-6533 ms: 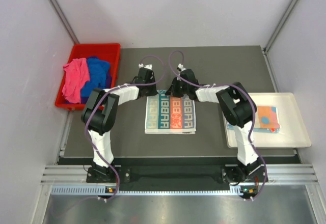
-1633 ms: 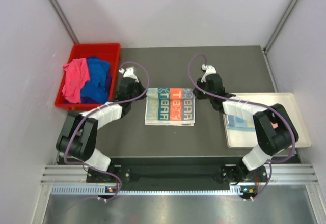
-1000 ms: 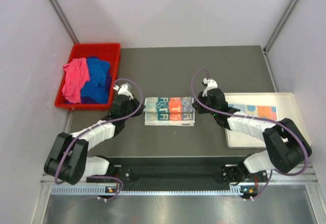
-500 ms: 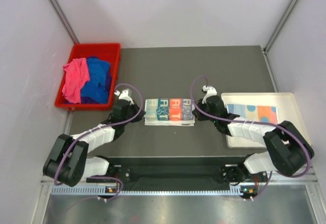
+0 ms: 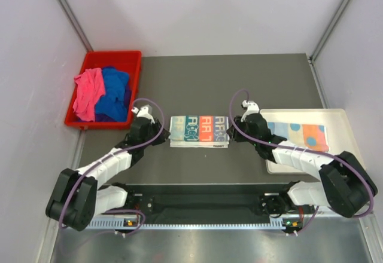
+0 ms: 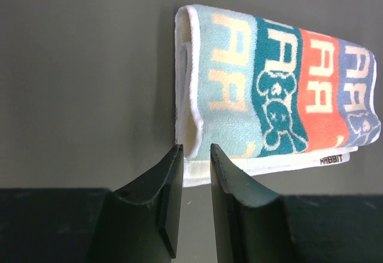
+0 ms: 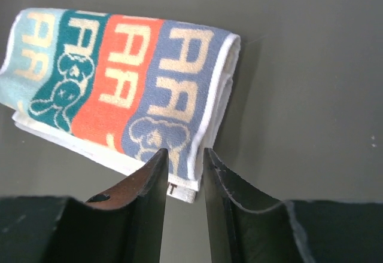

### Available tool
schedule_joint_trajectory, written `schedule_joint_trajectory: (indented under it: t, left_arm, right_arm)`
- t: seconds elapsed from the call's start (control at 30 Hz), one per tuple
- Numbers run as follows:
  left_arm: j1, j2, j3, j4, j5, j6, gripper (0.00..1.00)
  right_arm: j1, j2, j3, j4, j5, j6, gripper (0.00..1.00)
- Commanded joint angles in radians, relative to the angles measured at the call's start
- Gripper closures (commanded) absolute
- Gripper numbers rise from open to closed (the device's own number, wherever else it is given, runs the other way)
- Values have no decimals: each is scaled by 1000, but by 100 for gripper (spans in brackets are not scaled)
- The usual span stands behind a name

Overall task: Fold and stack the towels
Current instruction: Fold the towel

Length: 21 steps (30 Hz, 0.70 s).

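Red bin (image 5: 133,60) far left holds pink towel (image 5: 88,92) and blue towel (image 5: 115,92), crumpled; left gripper (image 6: 192,150) fingers parted by a narrow gap, gripping nothing, at lettered towel's (image 5: 199,130) left end; lettered towel folded, mid-table; right gripper (image 7: 182,152) likewise narrowly parted, empty, at its right end; patterned towel (image 5: 299,132) folded on white tray (image 5: 347,149), far right.

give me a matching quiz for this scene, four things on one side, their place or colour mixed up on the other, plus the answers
Things:
1. lettered towel
2. pink towel
3. spotted towel
4. bin

Place or colour:
a. on the tray
b. red
c. folded, mid-table
d. in the bin

Pairs: 1-c, 2-d, 3-a, 4-b
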Motion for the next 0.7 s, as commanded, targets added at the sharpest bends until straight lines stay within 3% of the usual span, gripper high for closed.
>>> schedule_joint_trajectory:
  t: [0.0, 0.2, 0.4, 0.53, 0.67]
  left_arm:
    - [-7, -50, 56, -107, -43, 9, 71]
    - [-44, -16, 169, -150, -105, -5, 75]
    - [-139, 203, 330, -176, -196, -3, 76]
    - [-179, 309, 397, -236, -233, -29, 81]
    - [-228, 314, 357, -262, -258, -63, 85]
  right_arm:
    - [26, -41, 59, -58, 35, 17, 69]
    - [90, 47, 229, -164, 99, 12, 70]
    - [113, 195, 336, -188, 122, 12, 71]
    - [121, 254, 322, -176, 116, 28, 72]
    - [144, 240, 239, -159, 107, 52, 73]
